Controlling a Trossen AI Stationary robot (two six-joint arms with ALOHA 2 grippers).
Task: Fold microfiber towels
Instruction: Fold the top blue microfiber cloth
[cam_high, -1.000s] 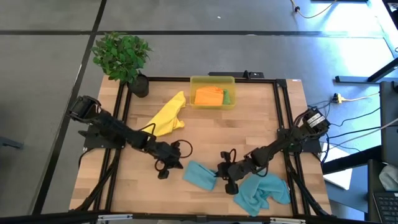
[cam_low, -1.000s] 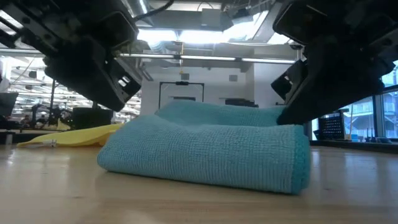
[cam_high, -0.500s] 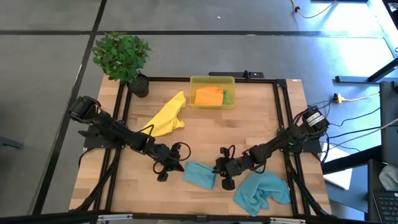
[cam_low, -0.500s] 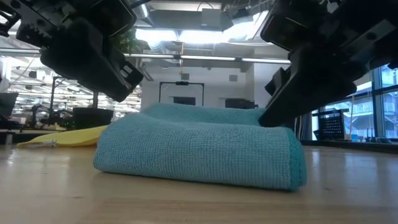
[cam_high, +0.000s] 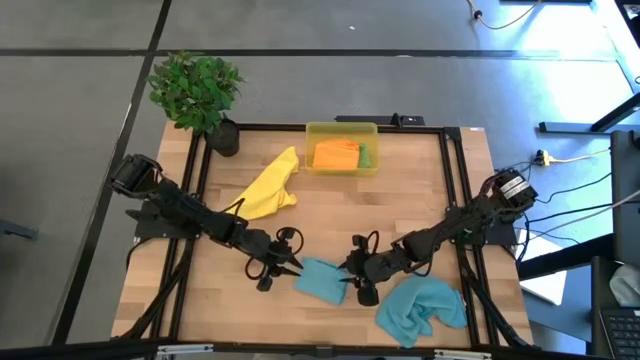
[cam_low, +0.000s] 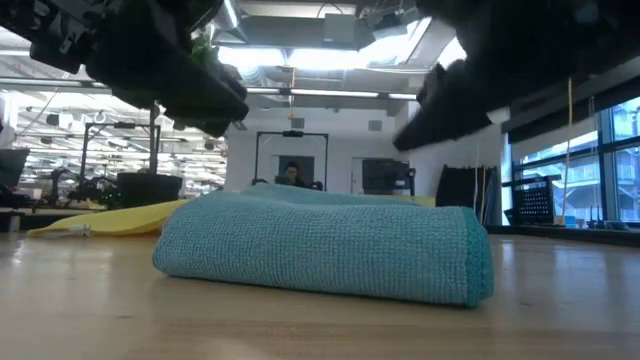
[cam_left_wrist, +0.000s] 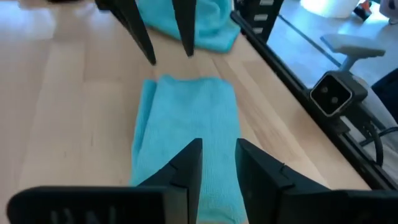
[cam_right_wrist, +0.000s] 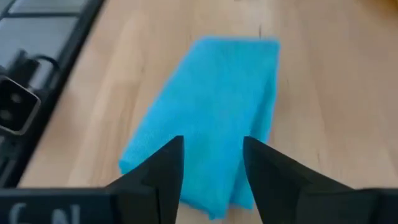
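Note:
A folded light teal towel (cam_high: 322, 280) lies flat on the wooden table, a thick pad in the low view (cam_low: 320, 245). My left gripper (cam_high: 291, 268) hovers open over its left end, the towel (cam_left_wrist: 186, 118) showing below the fingers. My right gripper (cam_high: 351, 279) hovers open over its right end (cam_right_wrist: 211, 106). Neither touches it. A second teal towel (cam_high: 422, 308) lies crumpled at the near right. A yellow towel (cam_high: 268, 186) lies spread at the far left. Orange (cam_high: 335, 153) and green (cam_high: 364, 155) towels sit in the bin.
The translucent yellow bin (cam_high: 341, 131) stands at the middle of the far edge. A potted plant (cam_high: 198, 92) is at the far left corner. A black frame rail (cam_high: 448, 180) borders the table. Bare wood lies between the yellow towel and the folded one.
Both grippers have let go of the folded teal towel's ends and risen off it. Its raised top has sunk, and it lies as a flatter, even pad in the same place.

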